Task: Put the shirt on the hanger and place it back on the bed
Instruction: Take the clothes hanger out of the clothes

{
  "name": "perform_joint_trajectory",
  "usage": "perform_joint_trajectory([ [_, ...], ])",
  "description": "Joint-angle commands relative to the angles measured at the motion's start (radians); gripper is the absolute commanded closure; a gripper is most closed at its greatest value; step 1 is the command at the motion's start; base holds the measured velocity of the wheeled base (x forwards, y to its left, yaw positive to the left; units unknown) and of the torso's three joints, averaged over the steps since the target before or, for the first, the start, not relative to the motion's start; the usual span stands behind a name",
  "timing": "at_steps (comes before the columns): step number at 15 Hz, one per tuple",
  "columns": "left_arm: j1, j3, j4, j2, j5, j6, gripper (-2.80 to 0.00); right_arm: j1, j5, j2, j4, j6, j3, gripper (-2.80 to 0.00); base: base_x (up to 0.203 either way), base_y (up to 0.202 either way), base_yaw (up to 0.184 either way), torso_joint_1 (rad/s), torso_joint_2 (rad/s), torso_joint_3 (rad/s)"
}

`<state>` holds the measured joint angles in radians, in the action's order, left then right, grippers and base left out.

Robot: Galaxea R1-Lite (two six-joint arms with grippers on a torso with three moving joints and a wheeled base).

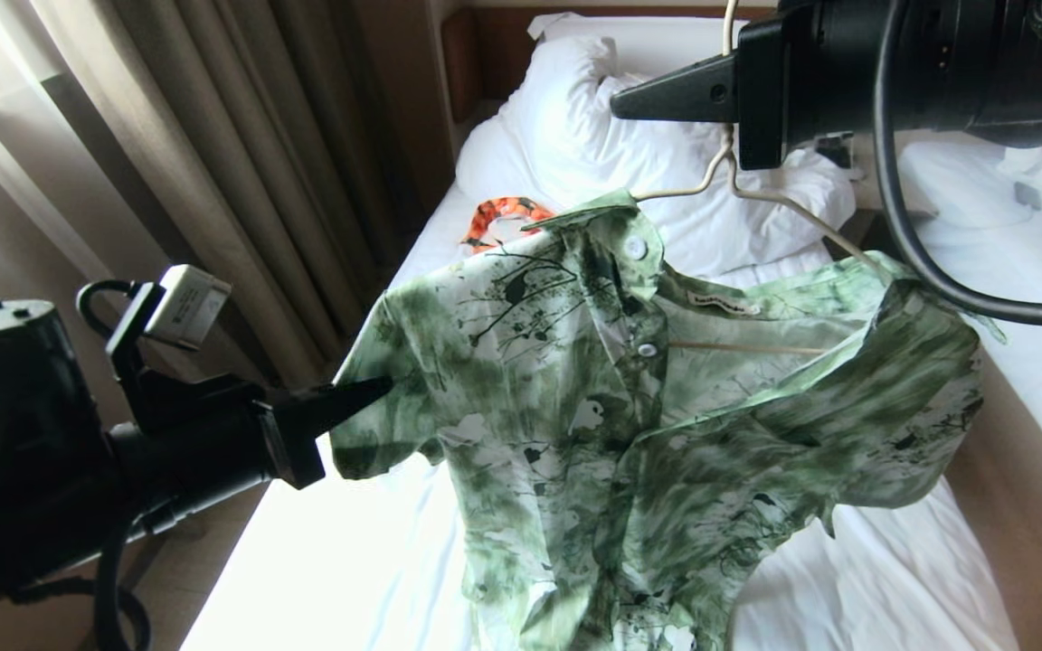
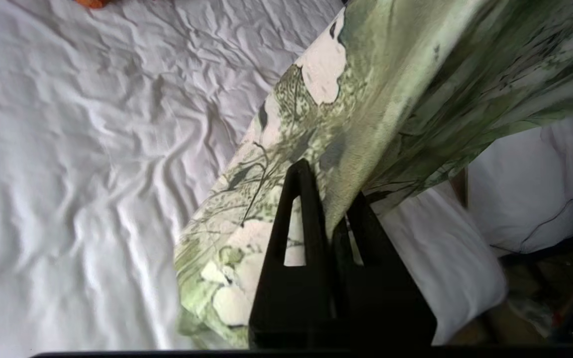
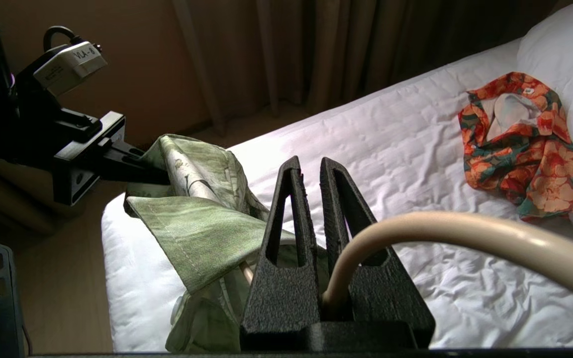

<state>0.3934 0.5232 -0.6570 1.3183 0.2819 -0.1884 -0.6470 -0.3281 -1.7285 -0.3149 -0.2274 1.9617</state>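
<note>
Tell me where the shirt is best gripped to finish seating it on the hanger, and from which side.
Probably the sleeve and shoulder edge on the robot's left, taken side-on. There the shirt juts out as a free fold, and the left gripper is shut on it. The right gripper holds the hanger up by its neck above the bed, so the collar side is crowded.

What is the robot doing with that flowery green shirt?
It is hanging it up. The right pincer is shut on the neck of the cream hanger and holds it in the air above the bed. The green shirt is already draped over the hanger, collar open. The left pincer is shut on the shirt's sleeve edge, at its shoulder side. An orange flowery garment lies on the bed near the pillow. The shirt is not yet laid back down.
</note>
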Motion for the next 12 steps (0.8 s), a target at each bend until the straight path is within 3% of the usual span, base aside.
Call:
perform_joint_trajectory([
  [1, 0.000, -0.012, -0.001, -0.032, 0.000, -0.016, 0.00, 0.000, -0.002, 0.004, -0.001, -0.001, 0.000, 0.00, 0.000, 0.000, 0.000, 0.000, 0.00, 0.000],
  [4, -0.001, -0.031, 0.002, -0.075, -0.048, -0.056, 0.00, 0.006, 0.000, 0.012, -0.003, 0.000, 0.000, 0.00, 0.000, 0.000, 0.000, 0.000, 0.00, 0.000],
  [12, -0.001, -0.123, -0.001, -0.135, -0.050, -0.064, 0.00, 0.013, 0.001, 0.021, -0.001, 0.000, 0.008, 0.00, 0.000, 0.000, 0.000, 0.000, 0.00, 0.000],
])
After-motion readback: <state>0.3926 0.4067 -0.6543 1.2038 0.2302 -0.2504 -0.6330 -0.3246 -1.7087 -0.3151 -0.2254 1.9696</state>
